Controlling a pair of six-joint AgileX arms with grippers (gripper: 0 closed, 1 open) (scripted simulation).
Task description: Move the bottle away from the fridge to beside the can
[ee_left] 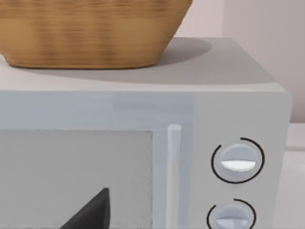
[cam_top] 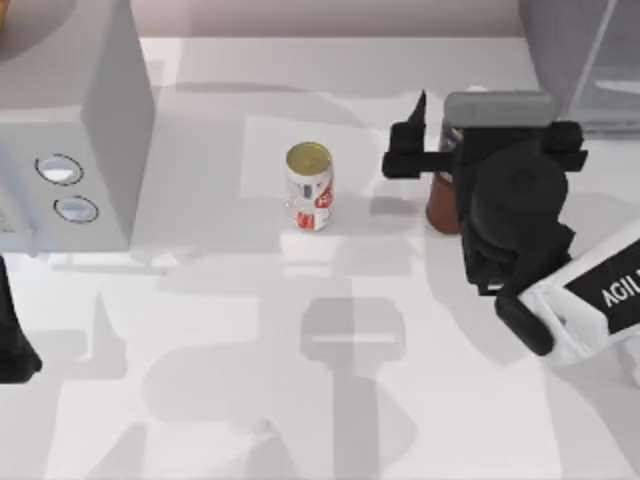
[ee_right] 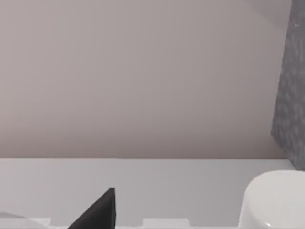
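White bench (cam_top: 330, 400), glossy, carrying soft shadows of both arms; plain pale wall behind it in the wrist views. Fridge (cam_top: 585, 60) fills the far right corner, dark grey with a paler glassy door. Light grey box with two round dials (cam_top: 70, 120) sits far left, a wicker basket (ee_left: 90, 31) on its top. My right arm reaches over the right half of the bench, right gripper (cam_top: 440, 160) at the bottle (cam_top: 443, 205), jaws open, not holding it. Bottle stands upright near the fridge, well apart from the can (cam_top: 308, 187), which stands mid-bench. Left arm parked at the left edge; can't tell its jaws' state
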